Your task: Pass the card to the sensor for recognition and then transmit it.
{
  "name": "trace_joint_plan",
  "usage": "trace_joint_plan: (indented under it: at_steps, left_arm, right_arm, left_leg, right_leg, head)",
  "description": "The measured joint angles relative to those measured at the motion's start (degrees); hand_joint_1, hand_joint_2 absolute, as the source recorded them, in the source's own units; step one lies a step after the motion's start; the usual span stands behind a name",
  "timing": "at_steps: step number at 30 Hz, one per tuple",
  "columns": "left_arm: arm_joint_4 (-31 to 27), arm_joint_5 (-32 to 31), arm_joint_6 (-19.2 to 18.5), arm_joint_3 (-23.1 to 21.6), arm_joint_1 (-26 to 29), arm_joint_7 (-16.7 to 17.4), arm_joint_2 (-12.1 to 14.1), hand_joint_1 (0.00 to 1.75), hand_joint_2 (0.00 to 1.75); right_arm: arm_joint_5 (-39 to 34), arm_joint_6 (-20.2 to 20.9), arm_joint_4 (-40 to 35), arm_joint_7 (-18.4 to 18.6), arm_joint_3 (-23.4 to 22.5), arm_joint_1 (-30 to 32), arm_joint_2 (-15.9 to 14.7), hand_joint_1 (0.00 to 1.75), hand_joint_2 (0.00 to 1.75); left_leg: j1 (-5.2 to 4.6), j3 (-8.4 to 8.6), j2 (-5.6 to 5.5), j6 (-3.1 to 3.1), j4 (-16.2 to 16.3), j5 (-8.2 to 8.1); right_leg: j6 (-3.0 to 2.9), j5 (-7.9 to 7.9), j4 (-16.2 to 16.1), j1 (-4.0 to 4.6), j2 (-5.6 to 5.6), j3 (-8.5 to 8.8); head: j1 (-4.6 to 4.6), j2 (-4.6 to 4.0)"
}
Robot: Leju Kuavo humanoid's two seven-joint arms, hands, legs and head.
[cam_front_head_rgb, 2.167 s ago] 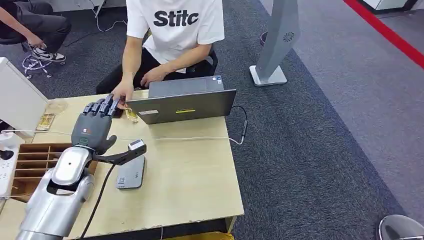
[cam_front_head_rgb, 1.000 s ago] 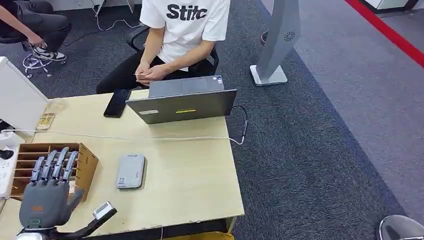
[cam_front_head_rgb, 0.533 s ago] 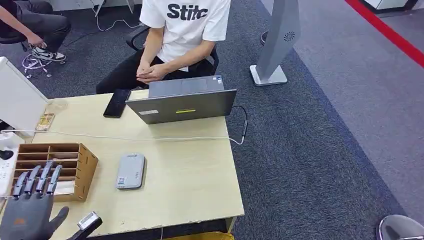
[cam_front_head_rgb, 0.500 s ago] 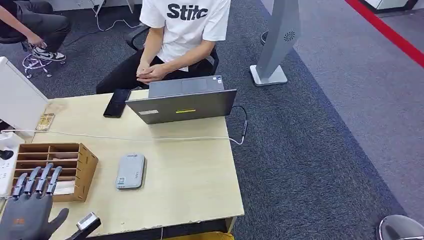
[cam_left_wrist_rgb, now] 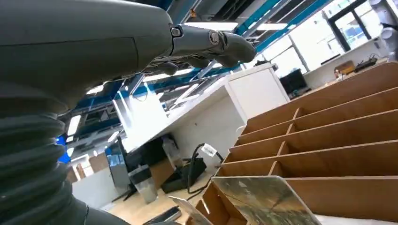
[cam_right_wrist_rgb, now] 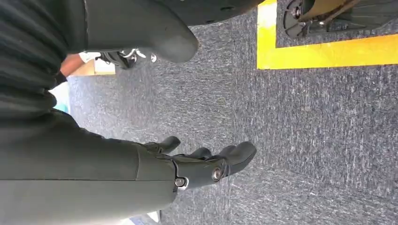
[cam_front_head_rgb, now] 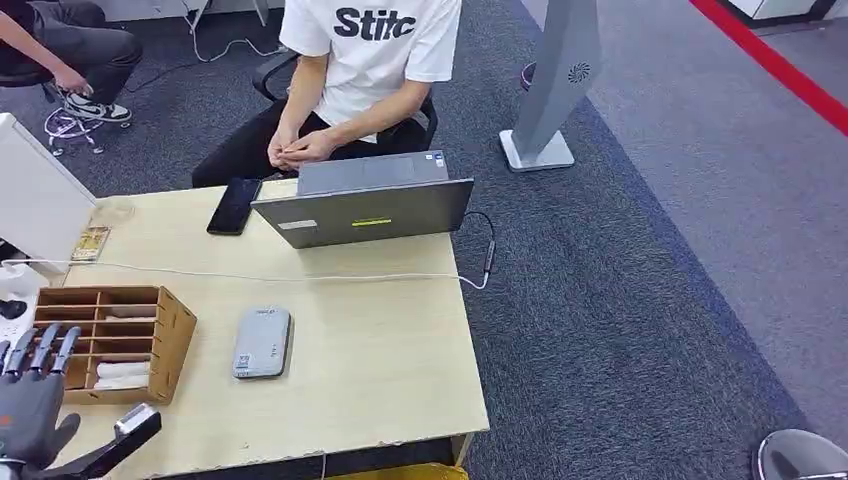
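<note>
Left hand (cam_front_head_rgb: 28,400) low at desk's (cam_front_head_rgb: 380,350) near corner, beside wooden slotted organizer (cam_front_head_rgb: 120,335), fingers straight and apart, holding nothing; right hand (cam_right_wrist_rgb: 206,164) hanging over carpet, fingers loosely extended, empty; glossy card (cam_left_wrist_rgb: 263,201) standing tilted at organizer's front slot; grey sensor (cam_front_head_rgb: 262,342) mid-desk.

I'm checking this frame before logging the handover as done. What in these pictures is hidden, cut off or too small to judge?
- Left hand: head view's bottom edge cuts off its wrist and palm, so a held card cannot be ruled out from that view alone.
- Wooden organizer: slot contents too small to identify in head view.
- Label on the grey sensor: too small to read.
- Person's clasped hands: whether they hold the card cannot be told.
- Shiny sheet in left wrist view: cut off by the bottom edge.
</note>
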Motion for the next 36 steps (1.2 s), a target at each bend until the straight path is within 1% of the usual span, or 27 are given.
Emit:
trace_joint_plan:
  at_steps: [6,11,17,22,25,27,31,33,35,36]
  left_arm:
    - [4.76,0.26,-0.48,0.09,-2.95,-0.33,-0.07,0.00,1.75]
    - [10.40,3.35,-1.27,0.04,-4.67,-3.63,-0.31,0.00,1.75]
    - [13.37,3.98,-1.35,0.00,-5.42,-4.20,-0.31,0.00,1.75]
    - [14.60,4.65,-1.72,-0.04,-5.56,-4.60,-0.31,0.00,1.75]
    - [15.10,7.04,-2.69,-0.18,-5.54,-6.71,-0.22,0.00,1.75]
    - [15.23,9.85,-3.19,-0.46,-5.41,-8.70,0.02,0.00,1.75]
    - [14.93,12.65,-3.17,-0.87,-4.80,-10.40,0.70,0.00,1.75]
    - [14.18,13.25,-2.60,-1.16,-4.42,-10.40,0.94,0.00,1.75]
    - [13.44,13.64,-1.26,-1.53,-4.29,-10.43,0.90,0.00,1.75]
    - [12.79,13.94,0.30,-1.81,-4.16,-10.64,0.77,0.00,1.75]
  right_arm:
    - [0.54,0.06,0.00,-0.02,0.00,-0.06,0.00,0.00,1.75]
    - [0.96,0.46,0.00,-0.02,0.04,-0.12,0.00,0.00,1.75]
    - [1.07,0.76,0.00,-0.02,0.07,-0.14,-0.02,0.00,1.75]
    - [1.09,0.76,0.00,-0.02,0.09,-0.14,0.00,0.00,1.75]
    - [1.14,0.79,0.00,-0.02,0.13,-0.14,-0.02,0.00,1.75]
    - [1.14,0.87,0.00,-0.11,0.20,-0.14,-0.02,0.00,1.75]
    - [1.11,1.01,0.00,-0.35,0.24,-0.12,-0.02,0.00,1.75]
    - [0.94,1.01,0.00,-0.48,0.24,-0.13,-0.02,0.00,1.75]
    - [0.94,0.98,0.00,-0.55,0.24,-0.13,-0.02,0.00,1.75]
    - [0.94,0.98,0.00,-0.59,0.26,-0.14,-0.02,0.00,1.75]
  left_leg:
    - [0.00,0.01,-0.01,0.00,0.00,0.00]
    - [0.01,0.03,0.04,-0.01,0.00,0.01]
    - [0.01,0.02,0.03,-0.01,0.00,0.00]
    - [0.00,0.02,0.03,-0.01,0.00,0.00]
    - [0.01,0.02,0.03,-0.01,0.00,0.00]
    - [0.01,0.02,0.03,-0.01,0.00,0.00]
    - [0.01,0.02,0.03,-0.01,0.00,0.00]
    - [0.01,0.02,0.03,-0.01,0.00,0.00]
    - [0.01,0.01,0.02,-0.01,0.00,0.00]
    - [0.01,0.01,0.02,-0.01,0.00,0.00]
  right_leg:
    - [0.00,0.00,0.00,0.00,0.01,-0.01]
    - [-0.02,0.01,0.00,0.01,0.07,-0.01]
    - [-0.02,0.01,0.00,0.01,0.07,-0.02]
    - [-0.02,0.01,0.00,0.00,0.07,-0.02]
    - [-0.02,0.01,0.00,0.00,0.07,-0.02]
    - [-0.02,0.01,0.00,0.01,0.07,-0.02]
    - [-0.02,0.01,0.00,0.01,0.07,-0.02]
    - [-0.02,0.01,0.00,0.01,0.07,-0.02]
    - [-0.02,0.01,0.00,0.01,0.05,-0.02]
    - [-0.02,0.01,0.00,0.01,0.05,-0.02]
  head:
    - [0.00,0.00]
    - [-0.02,0.00]
    - [-0.02,0.00]
    - [0.00,0.00]
    - [0.00,0.00]
    - [-0.02,0.00]
    - [0.00,0.00]
    - [0.02,0.00]
    - [0.00,0.00]
    - [0.02,0.00]
